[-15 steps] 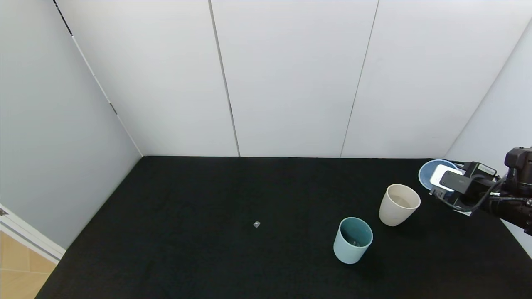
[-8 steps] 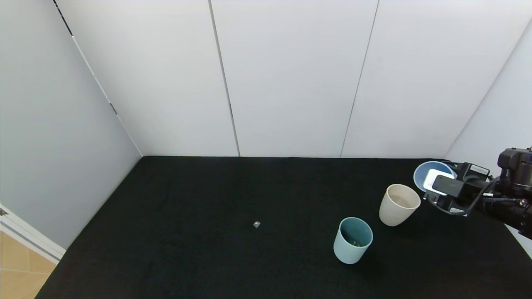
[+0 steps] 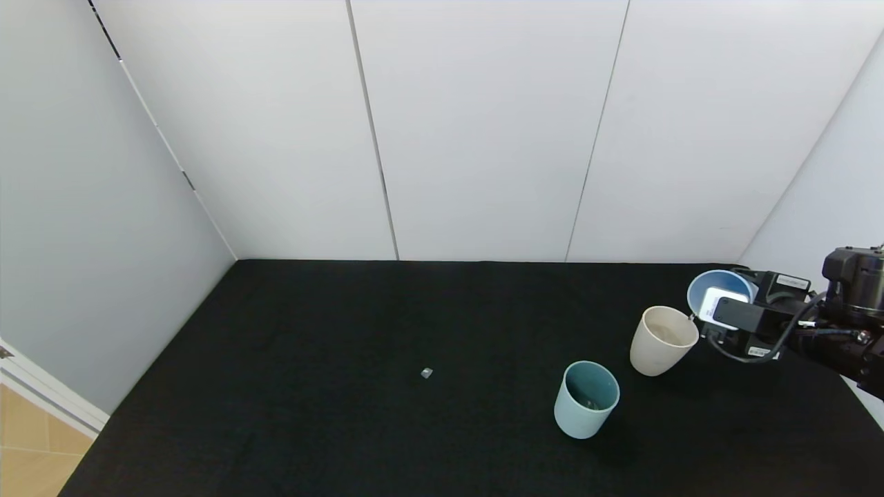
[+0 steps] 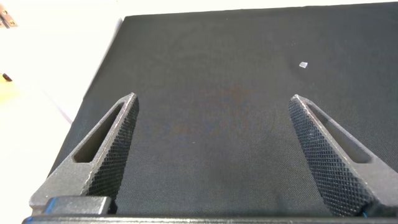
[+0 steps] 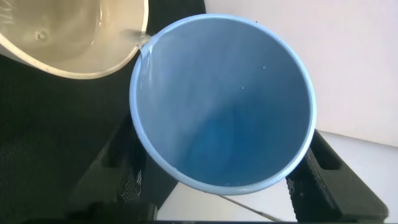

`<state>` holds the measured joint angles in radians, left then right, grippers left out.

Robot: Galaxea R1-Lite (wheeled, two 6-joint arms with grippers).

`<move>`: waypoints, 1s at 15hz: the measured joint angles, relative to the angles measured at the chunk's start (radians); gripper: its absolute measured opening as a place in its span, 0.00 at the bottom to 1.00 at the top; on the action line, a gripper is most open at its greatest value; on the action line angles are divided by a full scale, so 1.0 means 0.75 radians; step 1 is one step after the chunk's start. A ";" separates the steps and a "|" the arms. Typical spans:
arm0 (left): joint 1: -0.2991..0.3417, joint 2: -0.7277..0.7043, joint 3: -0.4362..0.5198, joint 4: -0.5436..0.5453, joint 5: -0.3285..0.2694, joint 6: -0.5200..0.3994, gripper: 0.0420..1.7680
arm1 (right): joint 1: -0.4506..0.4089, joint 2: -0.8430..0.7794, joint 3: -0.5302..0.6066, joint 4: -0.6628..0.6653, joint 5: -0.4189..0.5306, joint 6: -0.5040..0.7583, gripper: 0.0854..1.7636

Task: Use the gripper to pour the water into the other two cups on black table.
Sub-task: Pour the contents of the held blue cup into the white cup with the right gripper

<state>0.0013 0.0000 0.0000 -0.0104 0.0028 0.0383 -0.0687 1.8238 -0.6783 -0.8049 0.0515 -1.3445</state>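
R gripper (image 3: 718, 314) is at the far right of the table (image 3: 345, 414), held above the cloth, fingers clamped on the blue cup (image 3: 718, 290). In the R wrist view the two black fingers (image 5: 118, 168) sit either side of the cup wall (image 5: 224, 106), pressed against it. Cup is tipped toward the cream cup (image 3: 663, 339), its mouth facing partly toward the head cam.

Cream cup stands upright on the table just left of the gripper, rim right by the blue cup's rim; R wrist view shows the blue lip over the edge of the cream rim (image 5: 74, 37). A thin clear run of water (image 5: 138, 38) goes from the blue lip into the cream cup, w/ liquid pooled at the cream cup's bottom. Blue cup's inside looks wet and glossy; can't tell how much water is left in it.

Teal cup (image 3: 586, 399) stands upright, nearer the robot and further left of the gripper, apart from the cream cup. Something faint lies at its bottom; can't tell what.

A small grey bit (image 3: 426, 373) lies on the cloth well left of the gripper, near table centre.

L gripper (image 4: 211, 149) shows only in its own wrist view: fingers spread wide, nothing between them, above bare black cloth; the grey bit (image 4: 303, 65) lies beyond it.
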 joint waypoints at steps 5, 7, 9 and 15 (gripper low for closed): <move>0.000 -0.001 0.000 0.001 0.000 0.000 0.97 | 0.011 0.003 -0.006 -0.002 -0.011 -0.052 0.71; 0.000 -0.001 0.000 0.000 -0.001 0.000 0.97 | 0.014 0.003 -0.015 -0.002 -0.011 -0.074 0.71; 0.000 0.000 0.000 0.000 0.000 0.000 0.97 | 0.014 0.002 -0.020 -0.002 -0.010 -0.092 0.71; 0.000 0.000 0.000 0.001 0.000 0.000 0.97 | 0.016 -0.001 -0.034 -0.003 -0.011 -0.145 0.71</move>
<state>0.0013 0.0000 0.0000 -0.0100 0.0028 0.0383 -0.0570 1.8232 -0.7036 -0.8068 0.0432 -1.4532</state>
